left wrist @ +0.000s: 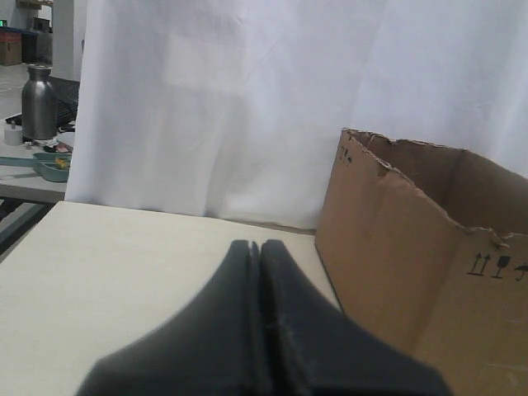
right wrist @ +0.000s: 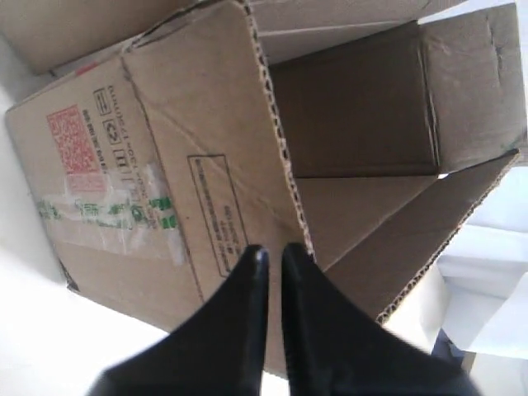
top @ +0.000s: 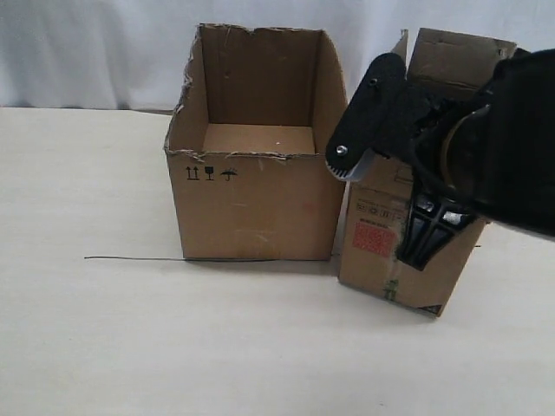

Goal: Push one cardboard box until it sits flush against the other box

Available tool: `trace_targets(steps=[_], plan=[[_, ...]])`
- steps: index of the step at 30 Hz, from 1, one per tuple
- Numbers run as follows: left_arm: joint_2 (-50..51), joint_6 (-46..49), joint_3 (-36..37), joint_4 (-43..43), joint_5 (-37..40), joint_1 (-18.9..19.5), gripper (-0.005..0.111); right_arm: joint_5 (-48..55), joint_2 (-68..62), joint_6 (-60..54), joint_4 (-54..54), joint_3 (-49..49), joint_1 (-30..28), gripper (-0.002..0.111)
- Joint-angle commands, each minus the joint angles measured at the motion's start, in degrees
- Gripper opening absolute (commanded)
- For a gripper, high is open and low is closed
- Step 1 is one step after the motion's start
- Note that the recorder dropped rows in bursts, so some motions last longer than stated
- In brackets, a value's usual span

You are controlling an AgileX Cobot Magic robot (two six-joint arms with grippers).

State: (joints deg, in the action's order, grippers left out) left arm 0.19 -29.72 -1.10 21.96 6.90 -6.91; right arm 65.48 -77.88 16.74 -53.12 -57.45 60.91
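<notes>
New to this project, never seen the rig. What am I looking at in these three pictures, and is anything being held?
It is a robot with two arms, each ending in a two-fingered tool with a camera on its wrist. One picture is from a camera off the arms; the other two are the wrist cameras.

On the pale table stand two open boxes: the wider other box with a ragged torn rim, and the narrower cardboard box with a red label and green-printed tape. A narrow gap shows between them at the front.

The right arm is over the narrower box; its right tool has its fingers nearly together, near a top flap, holding nothing that can be seen. The left tool is shut and empty, beside the wider box.
</notes>
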Motion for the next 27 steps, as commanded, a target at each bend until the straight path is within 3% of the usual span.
trace_targets(steps=[1, 6, 13, 19, 27], plan=[[-0.19, -0.33, -0.34, 0.02, -0.84, -0.44, 0.0, -1.22, -0.06, 0.79, 0.29, 0.28, -4.4, 0.005], [-0.19, -0.33, -0.34, 0.02, -0.84, -0.44, 0.0, -3.21, -0.06, 0.79, 0.18, 0.28, -7.61, 0.005], [-0.19, -0.33, -0.34, 0.02, -0.84, -0.44, 0.0, -8.62, 0.45, 0.79, 2.59, 0.17, -7.45, 0.005], [-0.19, -0.33, -0.34, 0.02, -0.84, -0.44, 0.0, -8.84, 10.37, 3.06, 3.83, -1.9, -7.45, 0.005], [-0.19, -0.33, -0.34, 0.14, -0.84, -0.44, 0.0, -18.05, 33.45, 24.75, 0.0, 2.61, -12.43, 0.005]])
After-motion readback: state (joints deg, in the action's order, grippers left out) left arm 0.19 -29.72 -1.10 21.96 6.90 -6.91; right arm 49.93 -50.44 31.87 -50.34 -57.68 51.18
